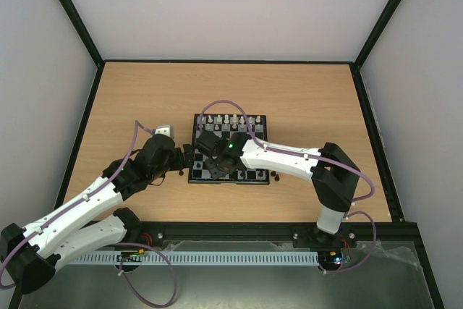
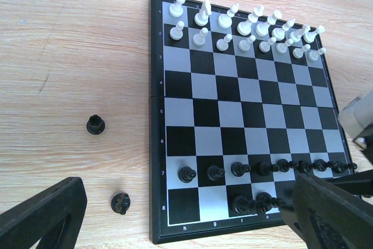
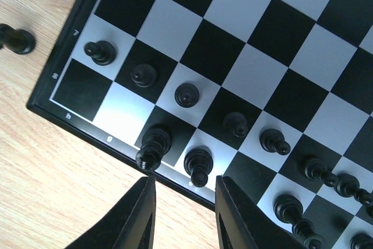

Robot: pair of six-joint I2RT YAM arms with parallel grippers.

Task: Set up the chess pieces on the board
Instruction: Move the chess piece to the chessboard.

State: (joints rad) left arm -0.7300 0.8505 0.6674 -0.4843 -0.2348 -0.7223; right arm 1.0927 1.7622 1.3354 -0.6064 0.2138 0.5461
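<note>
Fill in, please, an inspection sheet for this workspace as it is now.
Surface: wooden table, carrying the board.
Job's things: white pieces fill two far rows; black pawns stand in line; black back row only partly filled; a few black pieces sit off the board on the table.
Clutter: nothing seen.
Grippers: left tool open, empty; right tool open, empty, over the board's near edge.
Cables: purple cables loop over both arms.
Surroundings: white walls, black frame.

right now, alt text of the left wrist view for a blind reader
A small chessboard on a wooden table: white pieces fill the two far rows, black pawns line a near row. Two more black pieces sit off the board at left; the left gripper is open.
</note>
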